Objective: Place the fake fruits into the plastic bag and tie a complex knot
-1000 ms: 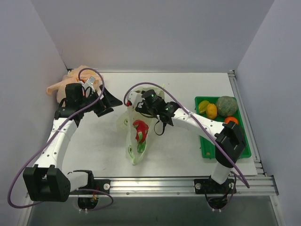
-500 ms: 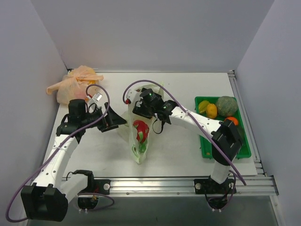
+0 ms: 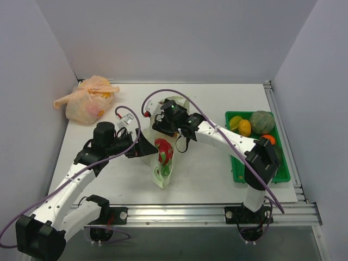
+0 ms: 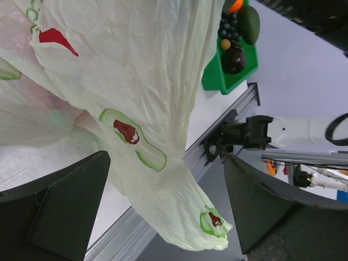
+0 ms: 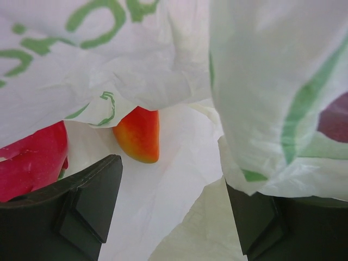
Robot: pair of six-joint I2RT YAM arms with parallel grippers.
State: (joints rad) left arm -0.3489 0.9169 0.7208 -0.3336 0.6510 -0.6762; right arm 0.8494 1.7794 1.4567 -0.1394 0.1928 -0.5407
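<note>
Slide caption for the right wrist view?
Right hand open at the pale green plastic bag, an orange-red fake fruit and a red fruit ahead.

i'm driving a robotics lab test cell: plain pale panels [image 3: 174, 38] box in a white table [image 3: 206, 168] on three sides, an aluminium extrusion rail [image 3: 179, 215] runs along its near edge with the left arm [image 3: 70, 185] and right arm [image 3: 228, 142] bolted there, purple cables [image 3: 166, 91] loop loose off them, and a green tray [image 3: 234, 163] holds fake fruits [image 3: 245, 128].
</note>
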